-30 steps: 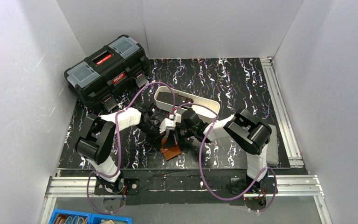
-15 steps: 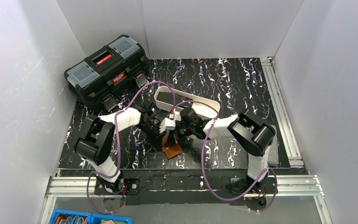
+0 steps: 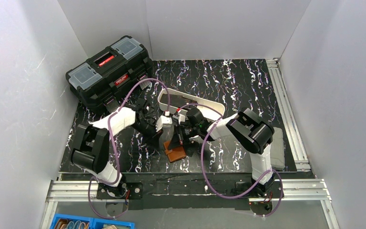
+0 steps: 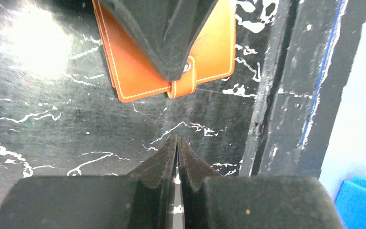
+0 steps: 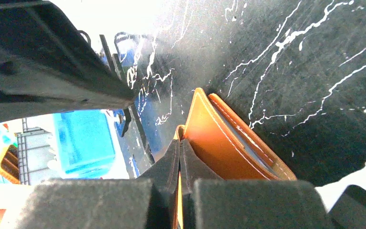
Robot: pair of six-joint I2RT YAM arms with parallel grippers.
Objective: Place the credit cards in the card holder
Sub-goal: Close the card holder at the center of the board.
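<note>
Top view: set high behind arm bases (image 3: 116,190), aimed down, whole table (image 3: 248,81) covered. Left wrist view: held close above table, aimed steeply down. Right wrist view: held closer, aimed low along surface. Card holder (image 3: 175,154) shared by all three views.

I have both white-and-black arms (image 3: 120,120) bent inward; black left gripper (image 4: 176,143) pressed together, empty; black right gripper (image 5: 180,145) pinching the brown leather card holder (image 5: 217,143).
</note>
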